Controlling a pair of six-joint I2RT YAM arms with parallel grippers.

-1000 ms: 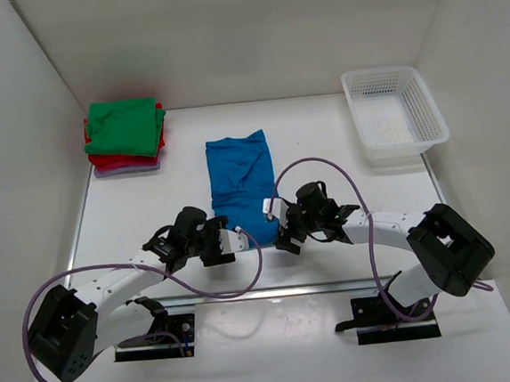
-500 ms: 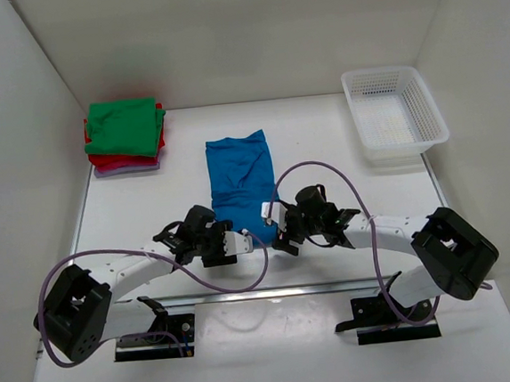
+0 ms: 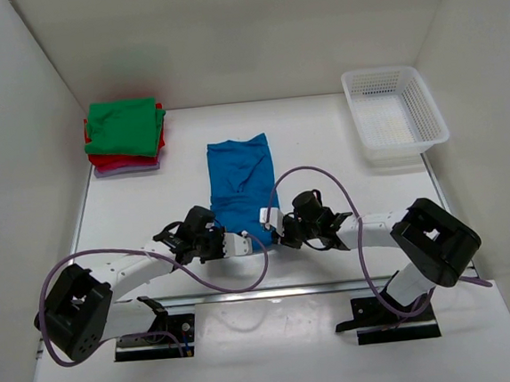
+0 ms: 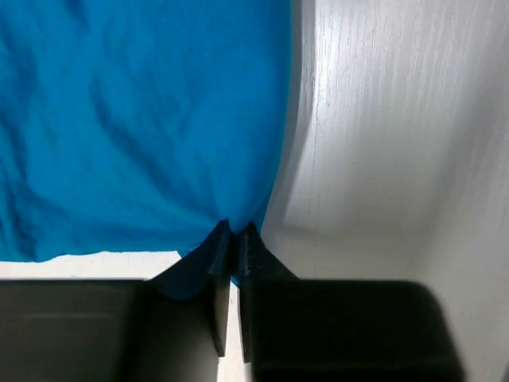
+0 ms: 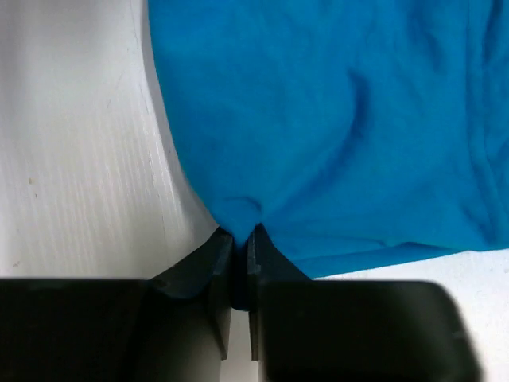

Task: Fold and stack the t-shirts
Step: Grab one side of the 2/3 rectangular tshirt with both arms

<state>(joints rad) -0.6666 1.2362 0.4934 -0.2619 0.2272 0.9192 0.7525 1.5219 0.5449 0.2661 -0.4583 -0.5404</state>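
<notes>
the green, red and pale lavender folded cloth squares [image 3: 125,131] are sitting stacked far left. the bright blue cloth t-shirt [image 3: 240,174] is lying centre as a long strip, left gripper [image 4: 235,235] and right gripper [image 5: 241,235] each pinching its near hem; crosswise folding and stacking seem to be remaining.

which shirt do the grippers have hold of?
The blue t-shirt, alone mid-table: left gripper and right gripper pinch its near edge. The others sit in the folded stack far left.
</notes>
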